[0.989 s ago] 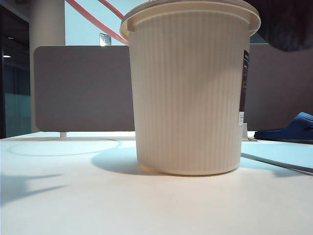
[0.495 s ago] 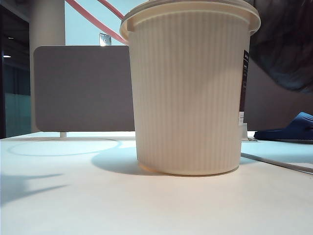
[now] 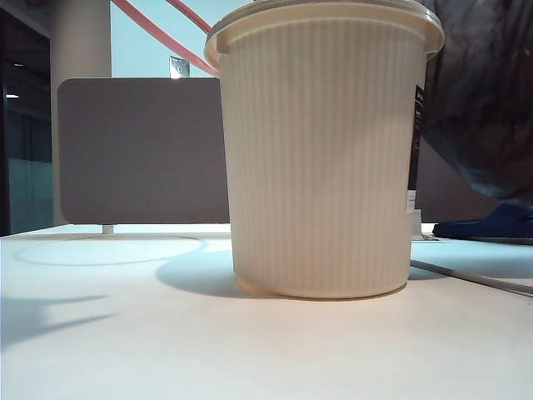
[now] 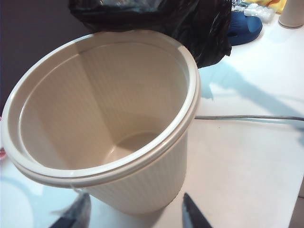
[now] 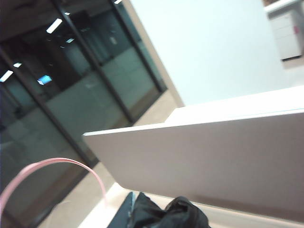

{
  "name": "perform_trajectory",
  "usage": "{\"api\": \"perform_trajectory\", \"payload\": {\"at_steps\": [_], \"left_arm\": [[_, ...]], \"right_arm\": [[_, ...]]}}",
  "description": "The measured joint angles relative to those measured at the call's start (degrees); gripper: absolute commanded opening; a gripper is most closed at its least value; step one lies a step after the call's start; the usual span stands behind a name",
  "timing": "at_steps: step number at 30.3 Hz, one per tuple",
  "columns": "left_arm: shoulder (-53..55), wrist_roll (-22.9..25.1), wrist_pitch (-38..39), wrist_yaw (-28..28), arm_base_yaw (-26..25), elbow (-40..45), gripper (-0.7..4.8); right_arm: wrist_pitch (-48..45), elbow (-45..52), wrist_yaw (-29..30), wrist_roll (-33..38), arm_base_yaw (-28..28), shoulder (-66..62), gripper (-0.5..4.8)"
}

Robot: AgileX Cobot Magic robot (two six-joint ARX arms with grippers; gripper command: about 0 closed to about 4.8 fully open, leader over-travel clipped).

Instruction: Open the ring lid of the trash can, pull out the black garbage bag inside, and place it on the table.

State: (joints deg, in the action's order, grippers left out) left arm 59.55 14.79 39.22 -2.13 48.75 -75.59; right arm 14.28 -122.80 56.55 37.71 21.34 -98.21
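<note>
Nearest me, my left hand [image 4: 133, 213] hangs spread and empty before the trash can [image 4: 109, 128] on the desk [image 4: 247, 161]. Beyond its rim my right hand, itself unseen, clenches the black garbage bag [image 3: 483, 100] aloft. Dragging folds could tip the can. The full circle of the ring lid [image 5: 52, 166] shows.

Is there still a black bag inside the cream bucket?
No. The left wrist view looks straight into the trash can and shows its bare bottom, while the black garbage bag hangs outside, behind the rim.
</note>
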Motion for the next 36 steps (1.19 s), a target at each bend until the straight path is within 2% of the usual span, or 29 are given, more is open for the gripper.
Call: {"api": "perform_trajectory", "payload": {"at_steps": [11,20,26,36], "left_arm": [[0.15,0.0,-0.28,0.0,0.0,0.0,2.47],[0.24,0.0,-0.48,-0.02,0.0,0.0,2.47],[0.24,0.0,-0.48,-0.04,0.0,0.0,2.47],[0.26,-0.02,-0.46,-0.04,0.0,0.0,2.46]], "right_arm": [[17.2,0.07,-9.35,-15.15,-1.68,-0.04,-0.01],[24.87,0.24,-17.92,-23.47,-5.22,-0.04,-0.01],[28.15,1.38,-24.22,-25.99,-5.42,0.0,-0.01],[29.83,9.4,-26.6,-27.15,-5.57,-0.07,-0.01]]}}
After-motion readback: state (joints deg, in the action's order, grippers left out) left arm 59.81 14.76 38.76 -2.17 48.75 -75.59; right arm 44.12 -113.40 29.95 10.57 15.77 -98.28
